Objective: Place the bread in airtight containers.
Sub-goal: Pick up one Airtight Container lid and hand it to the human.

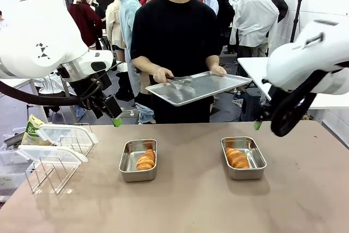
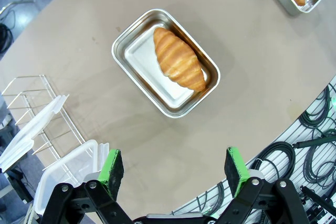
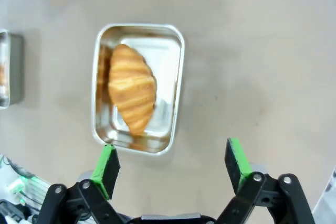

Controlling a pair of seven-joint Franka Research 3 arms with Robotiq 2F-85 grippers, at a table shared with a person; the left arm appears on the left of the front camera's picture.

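On the near left of the table, a rack holds two lids, well apart from the tins. Mid-table, the left tin and right tin each hold one roll; both tins are uncovered. We judge the bread placed and the sealing not yet done.

Left gripper hangs above the table by the rack, fingers apart, empty. Right gripper hovers over its tin, fingers apart, empty. Beyond the table a person holds a tray in both hands.

Risks, as we judge them:
- The lids are thin and slick, so the pads may slip on them, or a pull may drag or tip the light rack.
- The left roll lies diagonally with one end in a corner of its tin. A lid pressed down there could pinch the crust if that end rides high.
- The tins sit loose on a smooth top, so pressing clips may make them slide.

Materials:
- Rack: thin bent wire.
- Lids: translucent plastic with rounded corners.
- Tins: shiny steel, rectangular, rounded corners, flat floors that mirror the bread.
- Rolls, like the right roll: golden-brown, ridged, tapered at the ends, likely soft under a brittle crust.
- Table: matte brown.
- Tray: flat, dull metal, finely perforated.
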